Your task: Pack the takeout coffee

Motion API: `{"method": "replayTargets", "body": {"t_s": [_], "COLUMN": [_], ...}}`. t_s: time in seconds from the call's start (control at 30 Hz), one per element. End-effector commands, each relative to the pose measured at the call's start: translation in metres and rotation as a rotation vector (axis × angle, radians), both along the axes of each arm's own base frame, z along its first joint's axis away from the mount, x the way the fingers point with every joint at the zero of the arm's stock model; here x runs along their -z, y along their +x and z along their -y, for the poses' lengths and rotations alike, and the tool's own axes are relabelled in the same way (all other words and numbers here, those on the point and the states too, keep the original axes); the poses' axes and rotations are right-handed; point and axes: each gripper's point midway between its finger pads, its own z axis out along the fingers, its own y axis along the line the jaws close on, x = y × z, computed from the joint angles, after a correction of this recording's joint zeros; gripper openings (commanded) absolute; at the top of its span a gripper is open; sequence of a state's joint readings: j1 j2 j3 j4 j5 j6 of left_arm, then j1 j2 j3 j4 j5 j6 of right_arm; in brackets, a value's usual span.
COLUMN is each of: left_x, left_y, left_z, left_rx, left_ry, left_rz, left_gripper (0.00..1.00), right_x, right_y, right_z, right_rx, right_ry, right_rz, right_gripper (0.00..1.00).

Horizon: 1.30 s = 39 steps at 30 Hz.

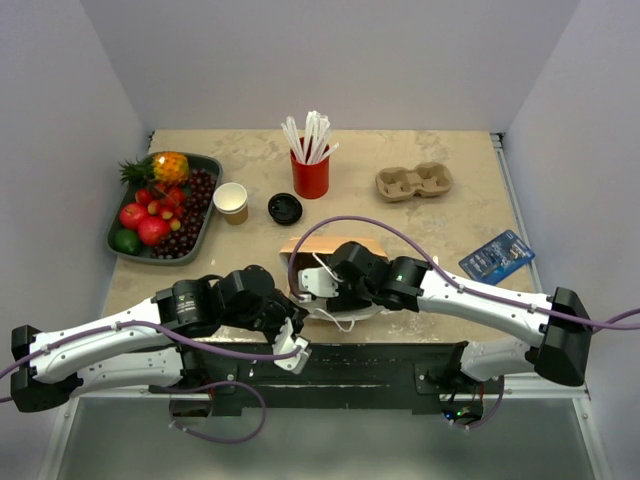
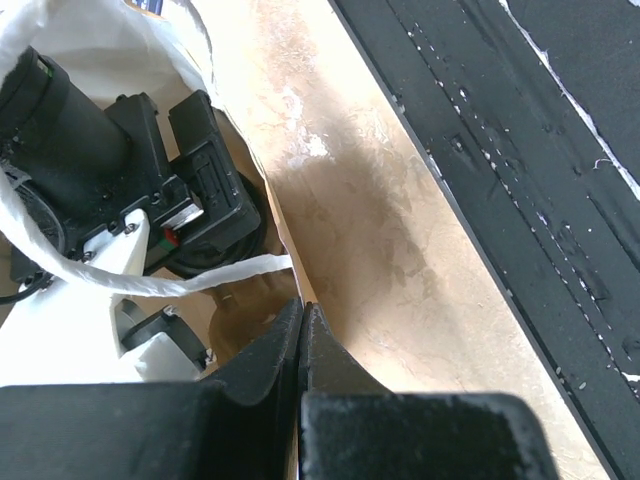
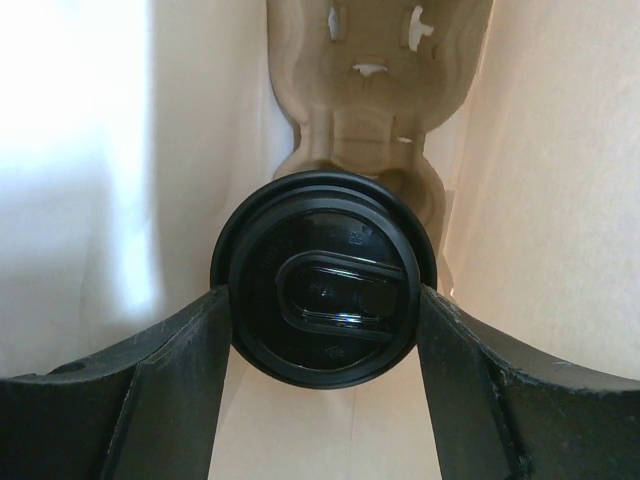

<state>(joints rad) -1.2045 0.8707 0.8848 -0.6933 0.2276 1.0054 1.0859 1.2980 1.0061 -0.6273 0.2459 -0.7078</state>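
We see two arms, the left arm [image 1: 110,345] and the right arm [image 1: 480,300]. Both have white shells and fat black joints, and a purple cable [image 1: 340,222] runs along each. The left hand [image 2: 302,330] and right hand [image 3: 325,300] have smooth black fingers [image 3: 170,390].

We find no text that we can read. The raised marks on the lid of the takeout coffee [image 3: 325,290], mid-frame in the right wrist view, are too faint, and the print on the blue packet [image 1: 497,255], at the right of the top view, is too small.
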Motion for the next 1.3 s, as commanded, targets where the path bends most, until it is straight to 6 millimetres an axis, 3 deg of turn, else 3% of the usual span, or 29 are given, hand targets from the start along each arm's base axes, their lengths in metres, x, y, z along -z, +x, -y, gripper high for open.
{"method": "replayTargets", "body": {"t_s": [0.0, 0.1, 0.27, 0.4, 0.67, 0.93, 1.27], "left_x": [-0.013, -0.013, -0.015, -0.022, -0.027, -0.029, -0.028], "left_y": [-0.005, -0.005, -0.005, -0.007, -0.004, -0.003, -0.001], "left_z": [0.003, 0.003, 0.003, 0.007, 0.006, 0.005, 0.005], "left_rx": [0.019, 0.012, 0.002, -0.017, -0.045, -0.051, -0.059], "left_ry": [-0.059, -0.062, -0.068, -0.093, -0.106, -0.111, -0.116], "left_rz": [0.0, -0.009, -0.023, -0.063, -0.078, -0.078, -0.078], "left_gripper": [0.0, 0.0, 0.0, 0.0, 0.0, 0.0, 0.0], "right_x": [-0.005, -0.025, -0.041, -0.042, -0.002, 0.008, 0.013], "right_y": [0.01, 0.012, 0.016, 0.016, 0.008, 0.009, 0.011], "right_z": [0.015, 0.006, 0.001, 0.0, 0.009, 0.009, 0.016], "right_rx": [0.042, 0.008, -0.042, -0.062, -0.065, -0.068, -0.05], "right_ry": [-0.029, 0.067, 0.116, 0.125, 0.007, -0.013, -0.05], "right_rz": [0.047, 0.098, 0.167, 0.184, 0.086, 0.088, 0.078], "right_gripper": [0.51, 0.51, 0.5, 0.5, 0.51, 0.55, 0.67]}}
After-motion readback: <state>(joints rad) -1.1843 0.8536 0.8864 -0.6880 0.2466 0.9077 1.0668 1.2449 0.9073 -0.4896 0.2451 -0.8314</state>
